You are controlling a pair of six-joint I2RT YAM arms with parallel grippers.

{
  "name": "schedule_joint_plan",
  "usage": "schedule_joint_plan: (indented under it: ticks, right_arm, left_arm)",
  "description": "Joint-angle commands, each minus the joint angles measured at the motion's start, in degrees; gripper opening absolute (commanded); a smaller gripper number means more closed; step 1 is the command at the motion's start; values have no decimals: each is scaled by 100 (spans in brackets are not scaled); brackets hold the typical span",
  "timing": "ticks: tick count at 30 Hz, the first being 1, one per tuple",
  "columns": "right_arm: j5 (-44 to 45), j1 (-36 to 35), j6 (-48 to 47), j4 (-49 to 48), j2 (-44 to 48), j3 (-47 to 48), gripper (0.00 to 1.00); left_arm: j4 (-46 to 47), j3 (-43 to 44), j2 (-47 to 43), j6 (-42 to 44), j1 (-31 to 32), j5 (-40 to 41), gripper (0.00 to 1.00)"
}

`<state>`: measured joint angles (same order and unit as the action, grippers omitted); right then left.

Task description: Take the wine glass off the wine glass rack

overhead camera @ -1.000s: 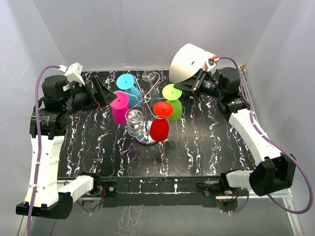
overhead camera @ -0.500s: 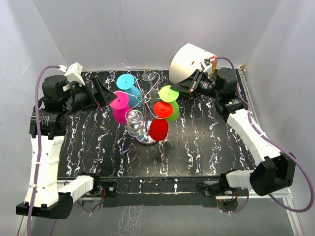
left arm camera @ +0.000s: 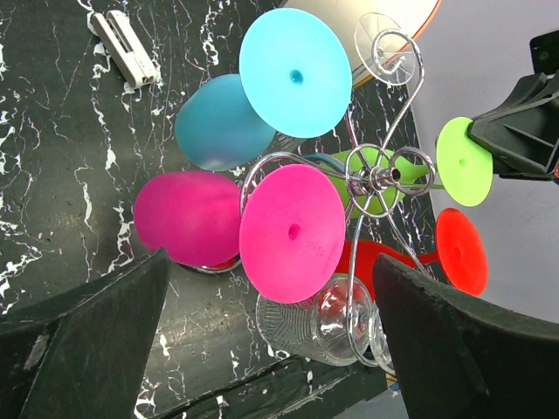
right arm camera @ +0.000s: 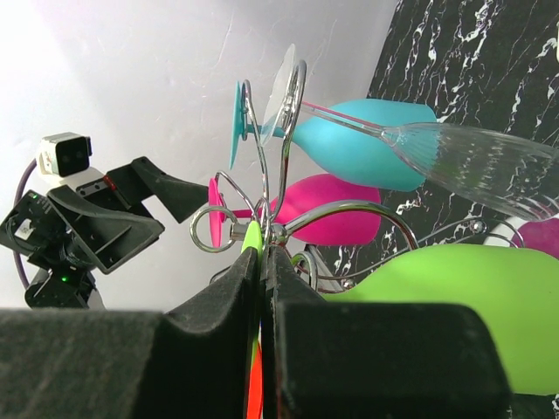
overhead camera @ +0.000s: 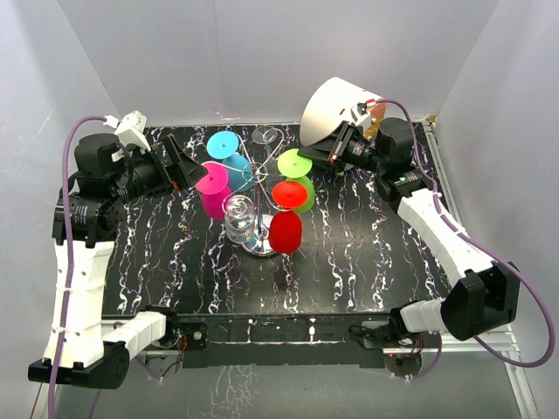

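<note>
Right tool [right arm camera: 261, 258] shifted left, clamping green wine glass [right arm camera: 441, 305] foot

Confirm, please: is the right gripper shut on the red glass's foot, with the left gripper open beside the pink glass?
No: the right gripper is shut on the foot of the green glass, per the left wrist view, with the left gripper open beside the pink glass.
</note>
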<state>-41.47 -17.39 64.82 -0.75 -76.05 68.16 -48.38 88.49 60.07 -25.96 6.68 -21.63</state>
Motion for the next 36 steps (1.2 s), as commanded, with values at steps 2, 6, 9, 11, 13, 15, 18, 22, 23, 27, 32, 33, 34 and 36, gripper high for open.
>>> schedule_joint_plan:
  ticks: [2,6,9,11,13,15,18,22,23,27,32,33,34,36]
  right_arm:
    - [175,-125,-24,-386,-56,383,0]
    - [335,-168,-111,-327,-75,424,0]
    - [503,-185,-97,-319,-63,418,0]
    - [566,-186,-92,-327,-59,434,0]
    - [610,-186,-77,-356,-64,435,0]
    - [651,-190,-59,-385,-83,435,0]
    - [675,-203,-32,-428,-106,430,0]
    - [740,-204,-13,-467,-117,411,0]
    - [781,-203,-13,-474,-106,404,0]
    - [1003,-204,-13,-495,-45,366,0]
    - [1231,-204,6,-509,-22,362,0]
    - [1231,-204,22,-525,-27,364,0]
    - [1236,-199,35,-538,-40,372,0]
    - [1303,-211,48,-533,-37,382,0]
  left_arm:
    - [19,87,-63,78,27,-59,99]
    - [-42,141,-61,123,26,1,99]
    - [-71,117,-88,146,22,52,99]
    - [-75,116,-89,146,24,53,99]
    - [-82,132,-83,152,27,60,99]
    - [-99,154,-83,152,27,62,99]
    - [-95,152,-93,144,27,71,99]
    - [-125,168,-110,138,26,71,99]
    - [-135,179,-107,143,27,71,99]
    - [-152,187,-121,146,27,89,99]
    - [-146,169,-121,134,26,90,99]
    - [-150,169,-123,132,27,89,99]
    - [-146,170,-134,134,22,89,99]
    - [-154,167,-132,135,24,91,99]
